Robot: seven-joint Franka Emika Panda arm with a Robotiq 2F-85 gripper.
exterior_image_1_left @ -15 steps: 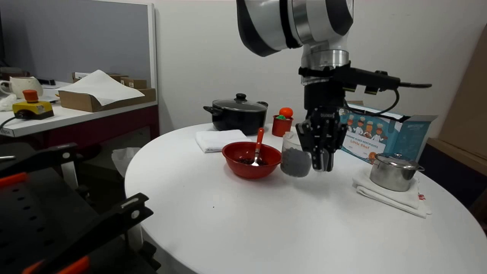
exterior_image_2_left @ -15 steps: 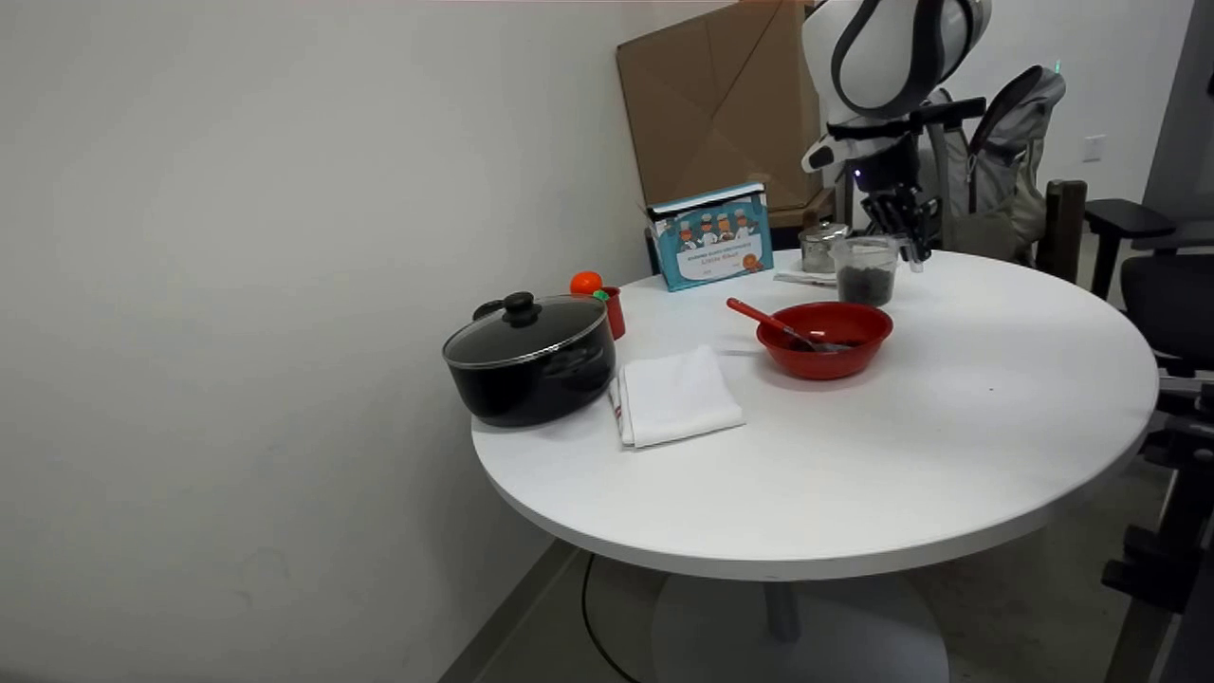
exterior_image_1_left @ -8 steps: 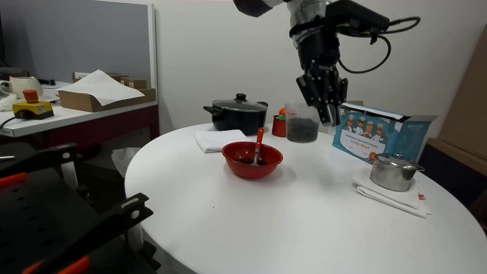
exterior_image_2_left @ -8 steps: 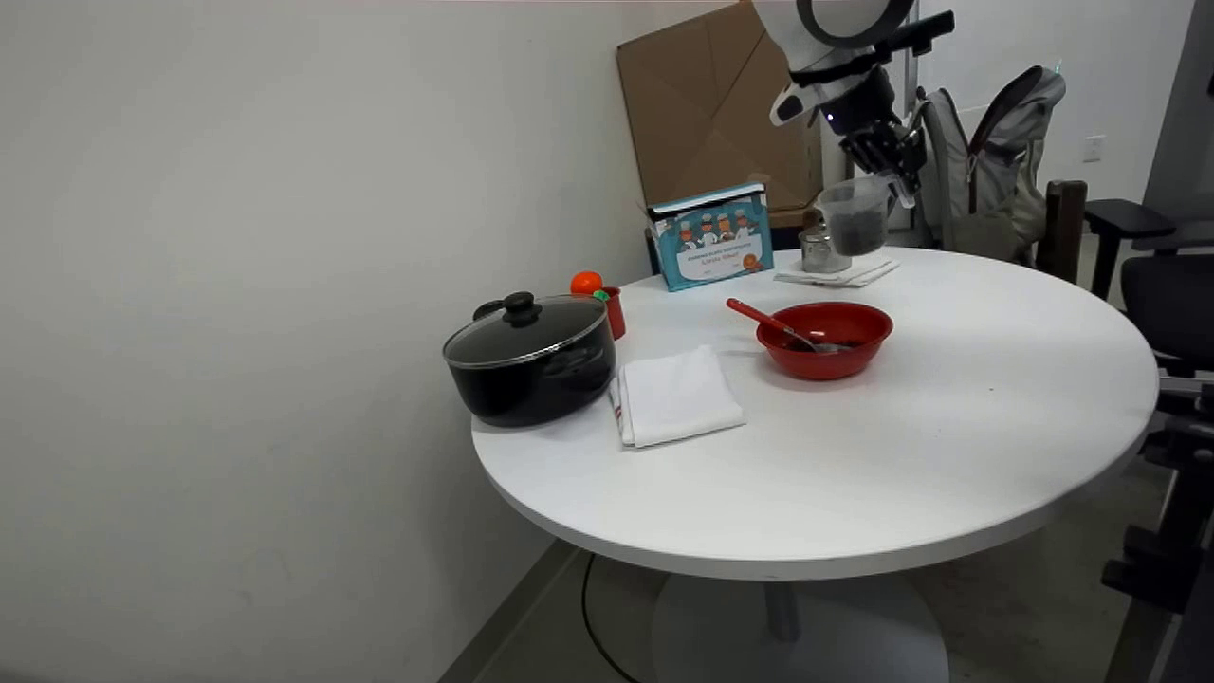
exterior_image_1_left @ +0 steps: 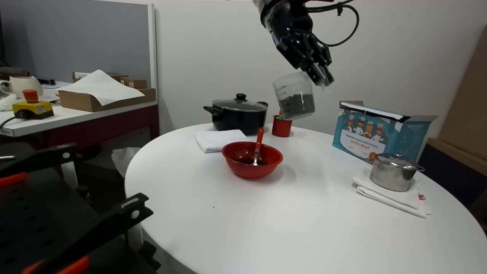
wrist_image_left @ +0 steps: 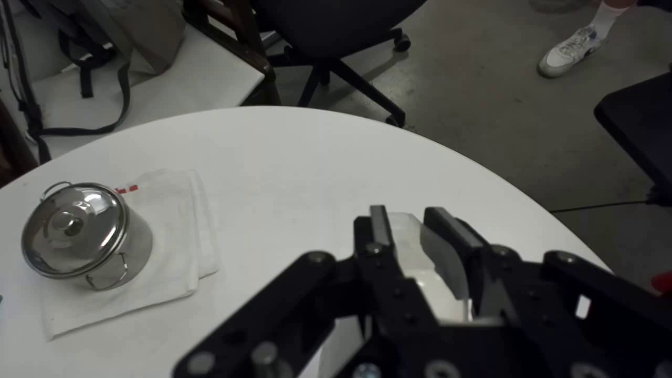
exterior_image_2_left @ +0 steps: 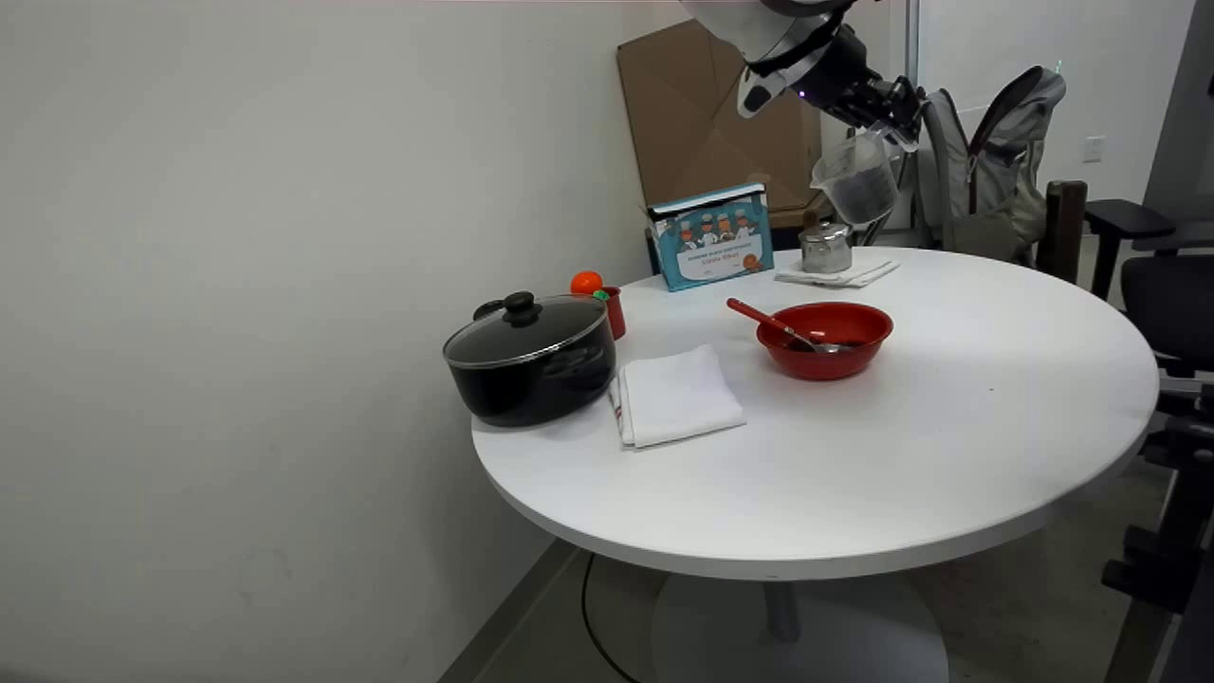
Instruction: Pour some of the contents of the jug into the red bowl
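Note:
The clear jug (exterior_image_1_left: 296, 97) with dark grey contents hangs in the air, tilted, with its contents resting against the low side. It also shows in an exterior view (exterior_image_2_left: 858, 185). My gripper (exterior_image_1_left: 322, 77) is shut on the jug's handle; in the wrist view the pale handle (wrist_image_left: 411, 249) sits between the fingers (wrist_image_left: 407, 226). The red bowl (exterior_image_1_left: 247, 172) stands upright on the table, lower than the jug and apart from it, and shows in both exterior views (exterior_image_2_left: 823, 367). A spoon with a red handle (exterior_image_1_left: 260, 137) leans in it, over some dark contents.
A black lidded pot (exterior_image_1_left: 239, 116), a small red cup (exterior_image_1_left: 282, 126) and a folded white cloth (exterior_image_1_left: 221, 140) stand behind the bowl. A shiny metal pot (exterior_image_1_left: 393, 176) sits on another cloth (exterior_image_1_left: 395, 203). A blue box (exterior_image_1_left: 361, 139) stands near the wall.
My gripper has lifted the jug from beside the bowl to well above the table. The jug has gone from upright to tilted. The bowl has not moved.

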